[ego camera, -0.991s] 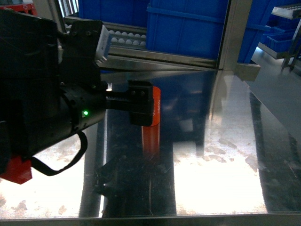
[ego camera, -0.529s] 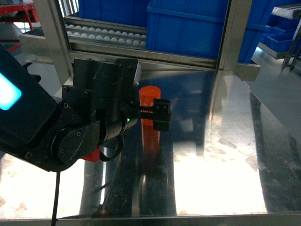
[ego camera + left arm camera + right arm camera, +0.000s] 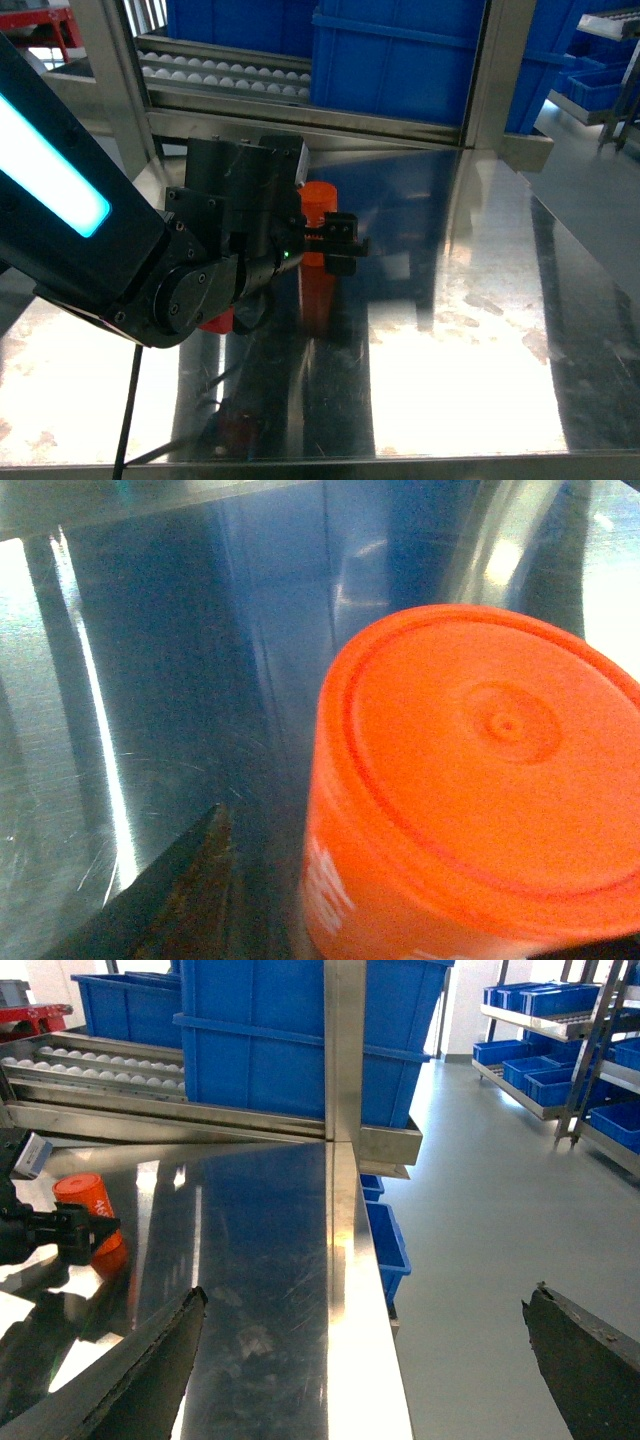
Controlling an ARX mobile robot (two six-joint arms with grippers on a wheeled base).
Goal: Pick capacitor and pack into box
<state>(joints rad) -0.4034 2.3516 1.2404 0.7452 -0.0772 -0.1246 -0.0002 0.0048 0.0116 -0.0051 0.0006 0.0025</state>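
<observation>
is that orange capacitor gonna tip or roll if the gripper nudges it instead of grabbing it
The orange capacitor stands upright, taller than wide, on the polished steel table, so a high nudge would probably tip it. Its round body would then likely roll, and the smooth table offers little grip. It looks rigid and smooth-skinned, so the left gripper should not crush it, but it could slip.

Capacitor: orange cylinder, upright.
The capacitor (image 3: 318, 205) is seen standing on the reflective tabletop (image 3: 470, 300); white lettering is printed on its side.

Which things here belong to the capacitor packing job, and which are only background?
Job:
orange capacitor, upright on the steel table
left gripper, around it

Background:
blue bins
roller rack
shelving

No packing box in view.
</observation>
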